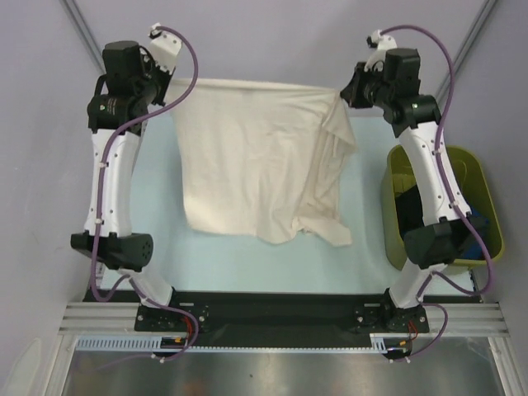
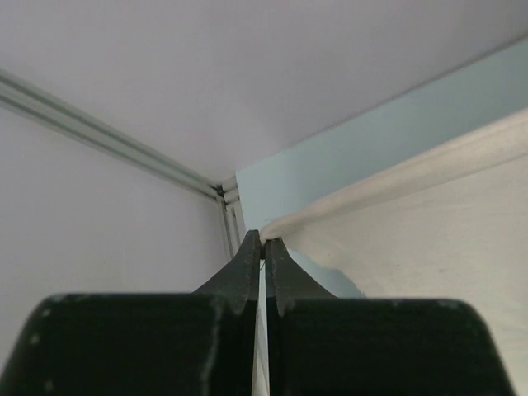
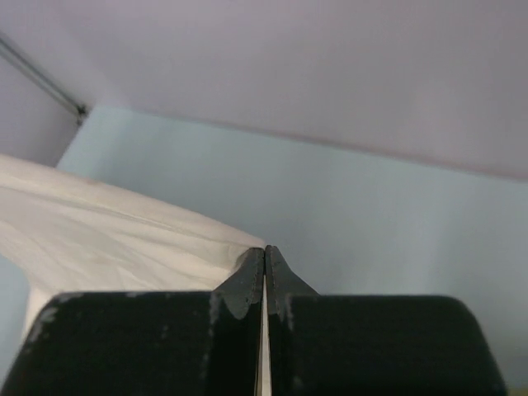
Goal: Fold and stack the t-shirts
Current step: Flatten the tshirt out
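Observation:
A cream t-shirt [image 1: 256, 157] hangs stretched between my two grippers at the far side of the table, its lower part draped down onto the pale blue tabletop. My left gripper [image 2: 263, 239] is shut on the shirt's far left corner [image 2: 285, 223]. My right gripper [image 3: 265, 249] is shut on the shirt's far right corner [image 3: 235, 243]. The shirt's right side [image 1: 334, 177] is bunched and folded over. Black and blue t-shirts [image 1: 408, 210] lie in the olive-green bin, partly hidden by my right arm.
The olive-green bin [image 1: 483, 194] stands at the right edge of the table under my right arm. Grey walls enclose the back and sides. The table [image 1: 223, 252] has bare surface in front of the shirt.

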Robot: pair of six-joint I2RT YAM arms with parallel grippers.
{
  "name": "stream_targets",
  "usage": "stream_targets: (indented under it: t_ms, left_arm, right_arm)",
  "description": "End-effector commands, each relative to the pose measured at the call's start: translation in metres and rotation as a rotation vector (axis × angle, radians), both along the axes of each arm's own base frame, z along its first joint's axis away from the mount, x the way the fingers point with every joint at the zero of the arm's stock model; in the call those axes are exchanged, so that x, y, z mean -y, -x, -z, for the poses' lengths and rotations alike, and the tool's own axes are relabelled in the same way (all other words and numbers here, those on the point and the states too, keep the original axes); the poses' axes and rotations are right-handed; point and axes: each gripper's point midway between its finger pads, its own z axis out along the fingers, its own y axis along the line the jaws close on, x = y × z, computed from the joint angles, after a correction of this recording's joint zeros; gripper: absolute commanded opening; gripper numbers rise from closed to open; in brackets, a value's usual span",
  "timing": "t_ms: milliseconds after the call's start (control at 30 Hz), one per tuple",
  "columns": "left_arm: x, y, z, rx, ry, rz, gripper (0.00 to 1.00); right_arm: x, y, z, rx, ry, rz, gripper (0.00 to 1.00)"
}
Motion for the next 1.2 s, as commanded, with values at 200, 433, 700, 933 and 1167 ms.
stream_targets:
  t_ms: [200, 433, 700, 933, 1167]
  left_arm:
    - [-0.049, 0.026, -0.145, 0.456, -0.045, -0.191, 0.0]
    - [-0.031, 0.034, -0.061, 0.281, -0.115, -0.05, 0.0]
    - [-0.043, 0.069, 0.157, -0.147, -0.194, 0.002, 0.0]
    - [-0.074, 0.107, 0.267, -0.347, -0.206, -0.05, 0.0]
    - [-0.109, 0.127, 0.301, -0.427, -0.234, -0.156, 0.0]
  right_arm:
    - [0.072, -0.011, -0.165, 0.439, -0.013, 0.305, 0.0]
    - [0.024, 0.017, -0.078, 0.278, 0.173, 0.167, 0.0]
    - [-0.075, 0.106, 0.164, -0.227, 0.394, -0.225, 0.0]
    - [-0.119, 0.155, 0.246, -0.426, 0.345, -0.353, 0.3]
    - [-0.061, 0.144, 0.226, -0.507, 0.218, -0.053, 0.64]
